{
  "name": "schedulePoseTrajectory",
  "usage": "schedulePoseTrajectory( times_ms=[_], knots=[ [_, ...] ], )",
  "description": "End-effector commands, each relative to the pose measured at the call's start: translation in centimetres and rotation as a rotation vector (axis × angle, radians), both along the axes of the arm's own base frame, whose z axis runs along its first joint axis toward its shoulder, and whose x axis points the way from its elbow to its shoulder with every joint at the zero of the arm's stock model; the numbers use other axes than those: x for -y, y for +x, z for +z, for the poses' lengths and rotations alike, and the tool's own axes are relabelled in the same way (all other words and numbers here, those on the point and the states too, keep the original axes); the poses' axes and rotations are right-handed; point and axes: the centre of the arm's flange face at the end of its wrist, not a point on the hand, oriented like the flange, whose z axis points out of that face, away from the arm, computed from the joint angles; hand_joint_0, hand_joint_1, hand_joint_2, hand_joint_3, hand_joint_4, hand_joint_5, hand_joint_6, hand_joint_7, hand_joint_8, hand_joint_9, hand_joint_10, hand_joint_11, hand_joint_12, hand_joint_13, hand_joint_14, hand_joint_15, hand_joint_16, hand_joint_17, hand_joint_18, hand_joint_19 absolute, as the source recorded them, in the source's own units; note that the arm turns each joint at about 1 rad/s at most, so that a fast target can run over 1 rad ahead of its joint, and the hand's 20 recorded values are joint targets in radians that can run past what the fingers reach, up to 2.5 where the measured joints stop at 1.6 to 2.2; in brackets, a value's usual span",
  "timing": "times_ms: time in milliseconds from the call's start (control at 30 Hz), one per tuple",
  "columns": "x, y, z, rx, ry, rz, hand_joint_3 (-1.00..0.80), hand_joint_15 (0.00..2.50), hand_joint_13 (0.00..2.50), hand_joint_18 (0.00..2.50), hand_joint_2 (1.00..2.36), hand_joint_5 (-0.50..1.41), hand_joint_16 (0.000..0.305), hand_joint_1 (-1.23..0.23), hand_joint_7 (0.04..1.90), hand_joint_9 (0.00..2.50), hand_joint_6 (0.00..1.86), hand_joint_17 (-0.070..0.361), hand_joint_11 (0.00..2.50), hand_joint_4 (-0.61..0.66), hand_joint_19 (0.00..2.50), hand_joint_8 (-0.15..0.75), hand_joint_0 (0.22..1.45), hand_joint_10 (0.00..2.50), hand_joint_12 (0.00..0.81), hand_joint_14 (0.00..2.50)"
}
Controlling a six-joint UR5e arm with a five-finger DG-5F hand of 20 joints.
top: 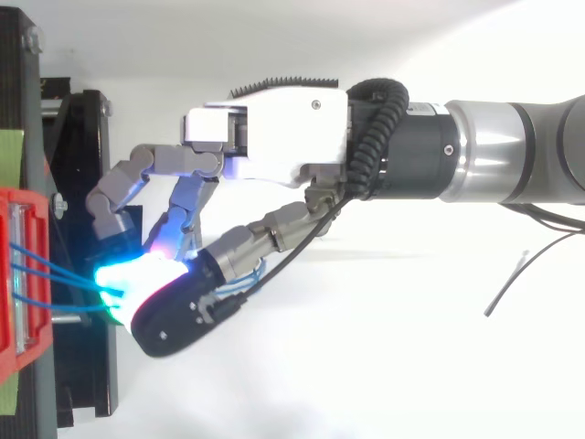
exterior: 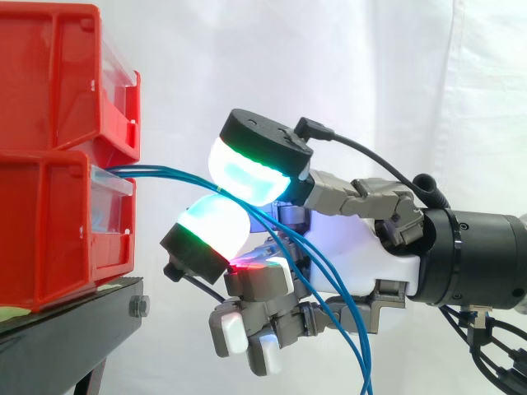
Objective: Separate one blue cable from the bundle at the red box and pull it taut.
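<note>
Two red bins are stacked at the left, the upper (exterior: 49, 74) on the lower (exterior: 49, 247) (top: 18, 274). A few thin blue cables (exterior: 165, 174) (top: 41, 267) come out of the lower bin's clear front and run right. My hand (exterior: 354, 255) (top: 274, 137) reaches in from the right, just in front of the bins. Two glowing cyan-green fingertips (exterior: 247, 169) close together on the blue cables where they converge; I cannot tell how many are pinched. Past the pinch the cables (exterior: 346, 329) hang down across the palm. The remaining fingers are curled below, one glowing red.
The bins stand on a black stand (exterior: 74, 321) (top: 82, 165) with a bolt (exterior: 138, 307) at its front edge, below and to the left of my fingertips. A white curtain (exterior: 370, 82) hangs behind. Open room lies to the right of the bins.
</note>
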Motion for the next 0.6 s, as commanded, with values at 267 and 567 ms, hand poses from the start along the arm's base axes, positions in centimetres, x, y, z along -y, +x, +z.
schedulePoseTrajectory(
  times_ms=[267,567],
  knots=[
    [-0.18,-0.01,-0.06,-0.001,0.000,0.002,-0.50,0.68,0.98,0.83,1.00,-0.15,0.050,-0.63,1.14,1.20,0.87,0.114,1.18,0.13,0.84,0.301,0.52,0.03,0.379,0.02],
    [-0.31,0.03,0.01,0.000,0.000,0.004,-0.31,0.68,0.97,0.78,1.01,-0.16,0.047,-0.77,1.18,1.17,0.86,0.106,1.18,0.08,0.85,0.282,0.61,0.03,0.364,0.03]
  ],
)
